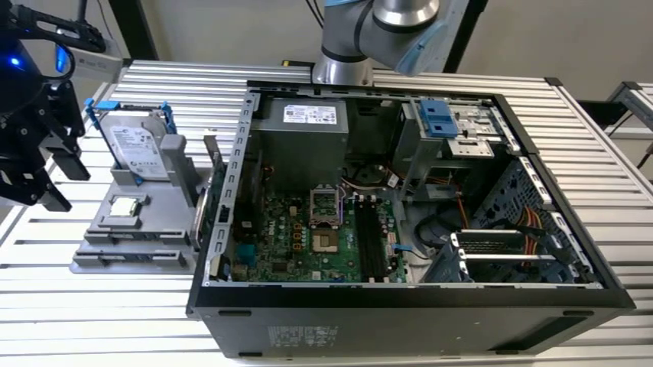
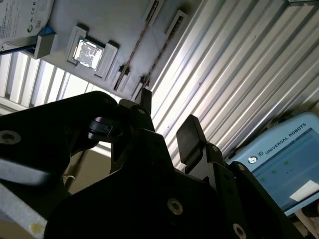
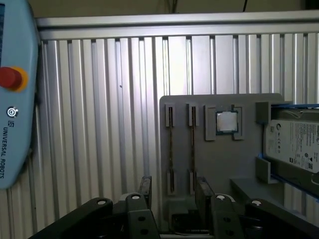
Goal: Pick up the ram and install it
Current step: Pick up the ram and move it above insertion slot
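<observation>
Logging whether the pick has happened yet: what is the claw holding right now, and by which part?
Nothing. The claw is open with an empty gap between its fingers; the ram stands on edge in a slot of the gray holder.

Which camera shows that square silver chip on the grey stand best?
The first wrist view: the square silver chip faces it squarely in the grey plastic stand. The second wrist view sees it obliquely, glaring; the exterior view, from afar.

Blk gripper [image 3: 173,193], silver ribbed table [image 3: 99,124]
</observation>
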Robot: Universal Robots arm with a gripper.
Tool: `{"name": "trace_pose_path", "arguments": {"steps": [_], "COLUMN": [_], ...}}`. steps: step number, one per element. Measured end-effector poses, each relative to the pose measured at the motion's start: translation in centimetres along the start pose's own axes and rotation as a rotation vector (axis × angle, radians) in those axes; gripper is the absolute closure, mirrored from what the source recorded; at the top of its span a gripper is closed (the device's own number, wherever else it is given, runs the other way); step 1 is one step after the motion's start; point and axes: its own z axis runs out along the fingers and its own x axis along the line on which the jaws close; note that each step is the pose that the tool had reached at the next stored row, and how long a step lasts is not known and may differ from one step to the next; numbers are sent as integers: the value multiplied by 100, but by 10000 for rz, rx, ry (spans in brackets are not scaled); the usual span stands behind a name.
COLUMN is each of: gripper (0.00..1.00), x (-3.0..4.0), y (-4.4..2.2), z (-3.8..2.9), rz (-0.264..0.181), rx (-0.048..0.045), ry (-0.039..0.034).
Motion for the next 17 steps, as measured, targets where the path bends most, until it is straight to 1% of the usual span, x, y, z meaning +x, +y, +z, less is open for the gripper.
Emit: {"name": "trace_pose_path", "arguments": {"steps": [17], "gripper": [0], "x": [-2], "y": [-1], "z": [74], "rz": [0], "rx": [0], "ry": [0]}}
